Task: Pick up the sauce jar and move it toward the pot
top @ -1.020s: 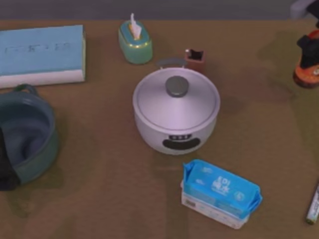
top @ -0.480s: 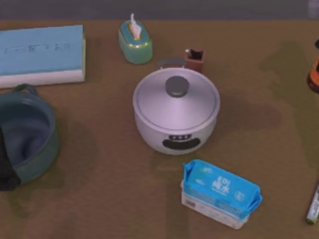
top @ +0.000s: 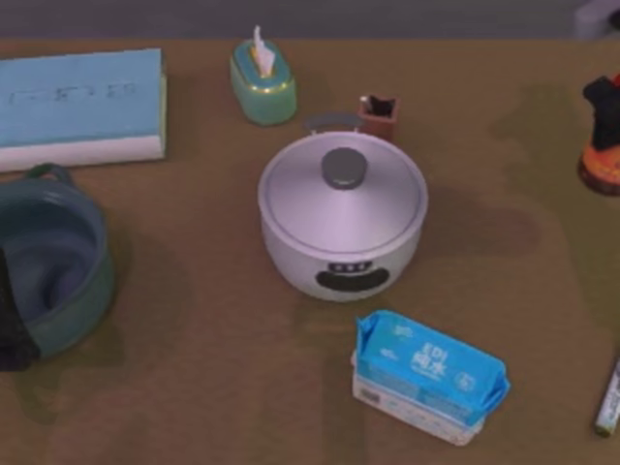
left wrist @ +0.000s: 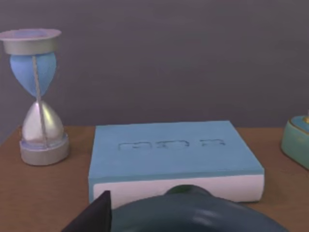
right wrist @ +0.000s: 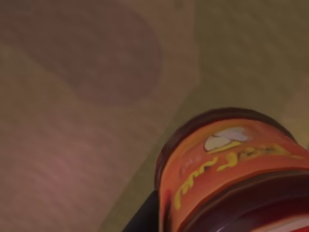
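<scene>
The sauce jar, with its orange label and dark contents, is at the far right edge of the top view. My right gripper is shut on it from above. In the right wrist view the sauce jar fills the lower corner, one black finger lies against its side, and the table lies well below it. The silver-white pot, with a grey knob and a black oval panel, stands mid-table, well to the left of the jar. My left gripper is parked open at the left edge by the teal basin.
A teal-blue basin sits at the left and a light blue book at the back left. Behind the pot are a green tissue box and a small brown cup. A blue wipes pack lies in front. An hourglass stands to the left of the book.
The right gripper and the jar slid almost out of the top view's right edge half a second ago. They are now back in view. The left arm has not moved.
</scene>
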